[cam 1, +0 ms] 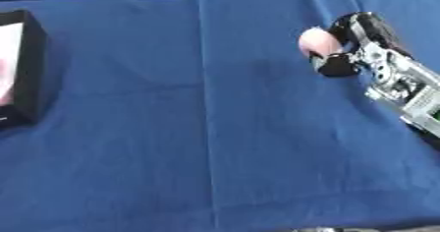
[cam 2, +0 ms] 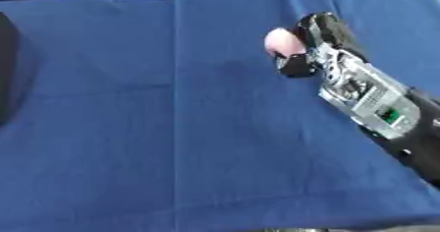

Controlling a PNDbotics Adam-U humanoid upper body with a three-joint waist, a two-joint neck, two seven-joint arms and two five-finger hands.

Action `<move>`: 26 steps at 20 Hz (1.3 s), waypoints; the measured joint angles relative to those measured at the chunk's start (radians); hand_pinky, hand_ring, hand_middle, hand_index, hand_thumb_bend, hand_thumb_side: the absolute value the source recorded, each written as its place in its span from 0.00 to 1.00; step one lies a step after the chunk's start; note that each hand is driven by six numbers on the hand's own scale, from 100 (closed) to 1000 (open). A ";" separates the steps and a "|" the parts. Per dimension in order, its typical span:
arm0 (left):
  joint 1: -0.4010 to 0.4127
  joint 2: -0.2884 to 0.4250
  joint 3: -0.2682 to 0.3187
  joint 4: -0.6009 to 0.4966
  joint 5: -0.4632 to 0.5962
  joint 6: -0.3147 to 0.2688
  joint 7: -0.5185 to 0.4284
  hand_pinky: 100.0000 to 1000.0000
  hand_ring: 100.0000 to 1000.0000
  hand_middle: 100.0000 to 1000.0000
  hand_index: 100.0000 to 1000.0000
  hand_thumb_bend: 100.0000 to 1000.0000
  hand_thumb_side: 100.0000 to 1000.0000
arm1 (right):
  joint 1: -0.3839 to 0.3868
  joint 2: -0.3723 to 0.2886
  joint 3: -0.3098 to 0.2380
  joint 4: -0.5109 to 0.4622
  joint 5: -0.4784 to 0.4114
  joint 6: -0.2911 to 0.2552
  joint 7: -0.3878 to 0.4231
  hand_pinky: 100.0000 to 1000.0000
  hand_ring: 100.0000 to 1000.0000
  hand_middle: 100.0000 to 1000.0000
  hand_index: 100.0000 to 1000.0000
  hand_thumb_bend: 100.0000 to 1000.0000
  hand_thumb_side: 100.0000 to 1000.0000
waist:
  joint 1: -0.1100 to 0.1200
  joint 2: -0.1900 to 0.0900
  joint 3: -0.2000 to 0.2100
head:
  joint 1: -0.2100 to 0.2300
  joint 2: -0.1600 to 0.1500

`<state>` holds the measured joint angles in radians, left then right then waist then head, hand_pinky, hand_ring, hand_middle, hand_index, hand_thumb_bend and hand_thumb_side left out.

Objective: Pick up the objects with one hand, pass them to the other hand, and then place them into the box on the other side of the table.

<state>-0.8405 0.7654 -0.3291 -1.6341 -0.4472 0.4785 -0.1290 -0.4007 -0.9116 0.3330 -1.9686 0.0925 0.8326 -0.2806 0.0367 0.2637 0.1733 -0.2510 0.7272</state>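
A blue cloth (cam 1: 215, 128) covers the desk and fills nearly the whole frame. A straight crease runs down it from the far edge to the near edge, a little left of the middle, and fainter folds cross it sideways. Along the top edge of the frame, past the far edge of the cloth, a narrow strip of pale grey floor or wall shows; nothing more of the room can be made out.

At the left edge of the frame, in the upper half, stands a black box (cam 1: 26, 69), open on top, with a pale pinkish-white inside. In the right eye view only a dark sliver of it shows at the left border.

The right arm (cam 2: 370, 101) comes in from the right side and slants toward the upper middle, black with a silver, open-framed wrist section that carries a small green spot. Its right hand (cam 2: 314, 44) lies in the upper right of the frame, fingers and thumb curled round a pale pink rounded object (cam 2: 279, 42). The object sticks out on the left side of the hand, well apart from the box across the cloth. It is held above the cloth, not resting on it.
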 measured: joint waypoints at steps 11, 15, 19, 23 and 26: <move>-0.078 0.007 -0.033 -0.234 0.092 -0.004 -0.061 0.88 0.75 0.72 0.73 0.00 0.32 | -0.025 0.038 0.026 -0.011 -0.055 -0.083 -0.083 0.42 0.59 0.42 0.44 0.00 0.00 | 0.000 -0.017 0.007 | 0.021 0.007; -0.118 0.001 -0.058 -0.295 0.095 -0.010 -0.115 0.86 0.75 0.72 0.73 0.00 0.30 | -0.035 0.052 0.040 -0.011 -0.073 -0.117 -0.117 0.40 0.58 0.42 0.43 0.00 0.00 | 0.000 -0.026 0.014 | 0.021 0.011; -0.168 -0.021 -0.091 -0.343 0.095 -0.022 -0.177 0.85 0.75 0.72 0.73 0.00 0.32 | -0.048 0.059 0.055 -0.011 -0.090 -0.147 -0.147 0.40 0.58 0.42 0.43 0.00 0.00 | 0.001 -0.031 0.021 | 0.022 0.016; -0.217 -0.060 -0.135 -0.353 0.094 -0.048 -0.242 0.85 0.75 0.72 0.73 0.00 0.34 | -0.066 0.065 0.069 -0.011 -0.098 -0.163 -0.163 0.39 0.58 0.42 0.43 0.00 0.00 | 0.003 -0.037 0.026 | 0.025 0.020; -0.246 -0.092 -0.168 -0.355 0.090 -0.062 -0.287 0.86 0.75 0.73 0.73 0.00 0.36 | -0.076 0.072 0.078 -0.011 -0.097 -0.178 -0.178 0.38 0.58 0.42 0.43 0.00 0.00 | 0.006 -0.041 0.031 | 0.026 0.020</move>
<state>-1.0869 0.6734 -0.4971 -1.9894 -0.3571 0.4166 -0.4155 -0.4767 -0.8394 0.4107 -1.9794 -0.0043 0.6543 -0.4589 0.0428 0.2229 0.2042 -0.2251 0.7473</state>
